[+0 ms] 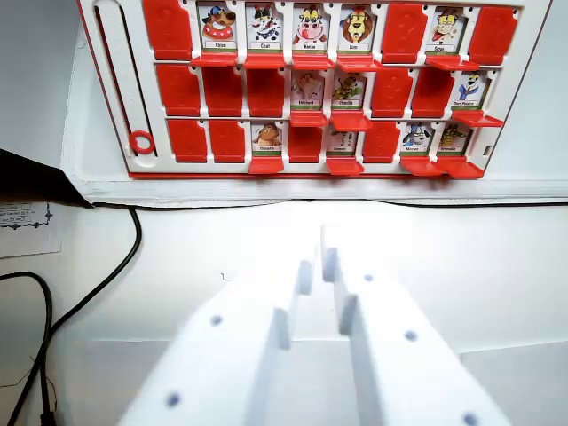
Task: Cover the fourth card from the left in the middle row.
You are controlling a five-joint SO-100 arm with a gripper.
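Tabletop [497, 266]: white and brightly lit, with a black cable [106, 284] curling down the wrist view's left and a printed paper sheet [22, 226] at the edge, its text too small to read.
Game board [311, 89]: a red-and-white guessing board propped beyond the gripper, three rows of flip cards – some showing red backs, others showing cartoon animals.
Target card [307, 91]: fourth from the left in the middle row, an elephant picture, still showing its face; the caption looks like "Eléphant".
Other labels: top row reads roughly "Chien", "Chat", "Vache", "Lion"; the rest are too blurred to be sure of.
Gripper [327, 257]: white jaws a narrow gap apart, holding nothing – well short of the board, aimed roughly toward the target's column, probably lined up to reach in and flip the card.
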